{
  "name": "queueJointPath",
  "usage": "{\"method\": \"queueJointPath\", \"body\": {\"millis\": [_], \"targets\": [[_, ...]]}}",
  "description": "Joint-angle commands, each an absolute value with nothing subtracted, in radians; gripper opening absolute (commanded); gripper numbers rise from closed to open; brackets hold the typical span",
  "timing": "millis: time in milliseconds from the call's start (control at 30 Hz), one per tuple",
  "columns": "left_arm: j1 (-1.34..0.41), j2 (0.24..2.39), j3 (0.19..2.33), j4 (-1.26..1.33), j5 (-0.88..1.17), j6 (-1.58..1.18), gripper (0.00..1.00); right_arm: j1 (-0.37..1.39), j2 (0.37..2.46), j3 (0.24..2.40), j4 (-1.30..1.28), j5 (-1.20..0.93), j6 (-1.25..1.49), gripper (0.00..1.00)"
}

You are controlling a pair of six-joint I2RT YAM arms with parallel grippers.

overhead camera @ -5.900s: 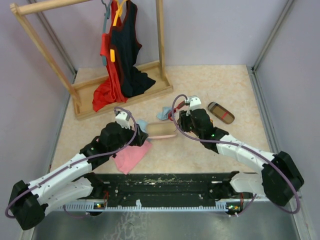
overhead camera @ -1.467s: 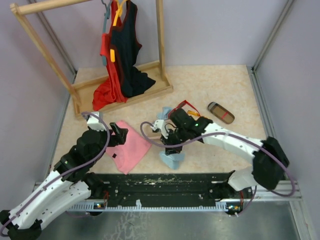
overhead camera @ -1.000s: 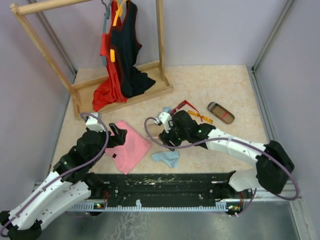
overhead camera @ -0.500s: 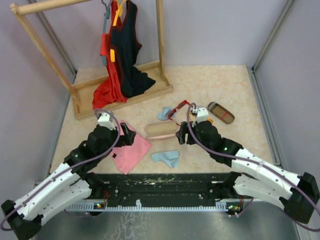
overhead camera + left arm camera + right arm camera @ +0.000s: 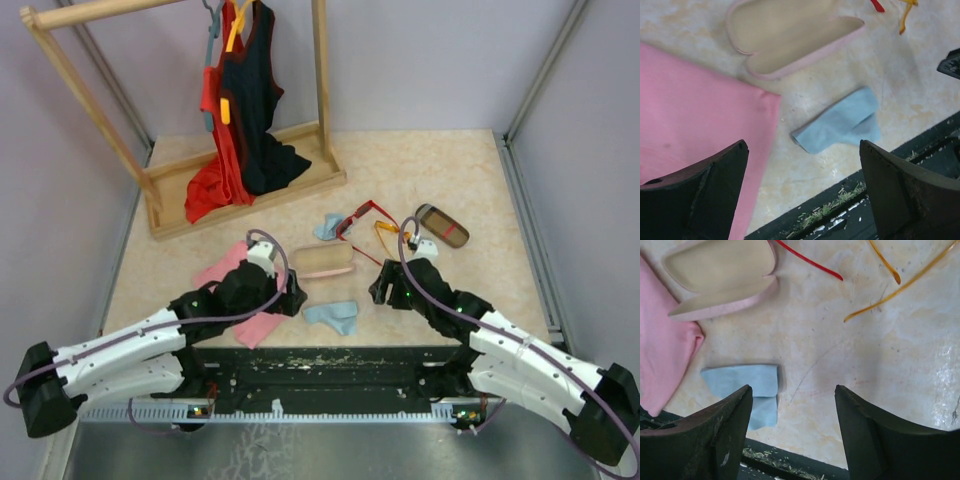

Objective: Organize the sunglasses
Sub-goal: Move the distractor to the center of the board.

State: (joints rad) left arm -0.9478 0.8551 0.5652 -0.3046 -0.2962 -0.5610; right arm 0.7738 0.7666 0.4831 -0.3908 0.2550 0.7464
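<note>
Both pairs of sunglasses lie on the table (image 5: 450,170) just above the centre of the top view: the red-framed pair (image 5: 358,215) next to a small blue cloth (image 5: 327,227), the thin orange-yellow pair (image 5: 386,228) just right of it, neither inside the open pink case (image 5: 323,262) lower left of them. The left gripper (image 5: 802,160) stands wide open and empty over a second blue cloth (image 5: 840,125) beside the pink cloth (image 5: 690,110). The right gripper (image 5: 792,395), jaws apart and holding nothing, hovers lower right of the case.
</note>
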Motion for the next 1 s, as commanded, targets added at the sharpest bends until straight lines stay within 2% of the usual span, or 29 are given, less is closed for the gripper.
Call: {"method": "queueJointPath", "body": {"millis": [0,367,533,700,967], "targets": [[-1.042,0.926,0.530,-0.182,-0.312,-0.630,0.95,0.765,0.763,0.449,-0.375,0.226,0.826,0.67],[-1.095,0.999,0.455,-0.037,-0.242,-0.660,0.78,0.766,0.761,0.420,-0.348,0.219,0.836,0.65],[-1.095,1.028,0.447,-0.021,-0.282,-0.659,0.71,0.765,0.777,0.404,-0.306,0.189,0.836,0.64],[-1.084,1.057,0.440,-0.010,-0.329,-0.668,0.71,0.765,0.792,0.405,-0.302,0.184,0.829,0.64],[-1.070,1.119,0.405,0.064,-0.224,-0.702,0.70,0.766,0.832,0.401,-0.264,0.159,0.818,0.63]]}}
